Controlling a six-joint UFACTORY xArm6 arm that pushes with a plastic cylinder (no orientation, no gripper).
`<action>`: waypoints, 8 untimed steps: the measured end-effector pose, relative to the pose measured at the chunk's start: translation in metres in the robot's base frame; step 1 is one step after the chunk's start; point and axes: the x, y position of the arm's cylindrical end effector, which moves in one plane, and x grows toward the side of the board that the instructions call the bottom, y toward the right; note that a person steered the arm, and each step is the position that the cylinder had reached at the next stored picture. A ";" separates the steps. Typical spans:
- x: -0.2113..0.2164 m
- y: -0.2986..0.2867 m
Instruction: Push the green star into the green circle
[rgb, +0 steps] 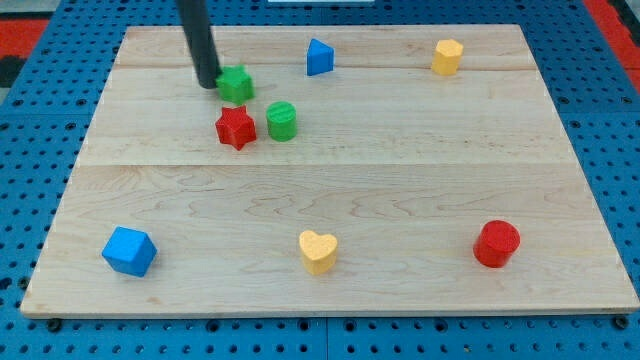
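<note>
The green star (237, 84) lies on the wooden board near the view's top left. The green circle (282, 121) stands a short way below and to the right of it, not touching. My tip (208, 81) is at the star's left side, touching it or nearly so; the dark rod rises out of the view's top. A red star (236, 128) sits just below the green star and left of the green circle.
A blue triangle (319, 57) and a yellow hexagon (448, 57) lie along the top. A blue cube (129, 251), a yellow heart (318, 251) and a red cylinder (496, 244) lie along the bottom. The board (400, 170) rests on a blue pegboard.
</note>
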 end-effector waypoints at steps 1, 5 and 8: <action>-0.030 0.002; -0.011 0.028; 0.032 0.158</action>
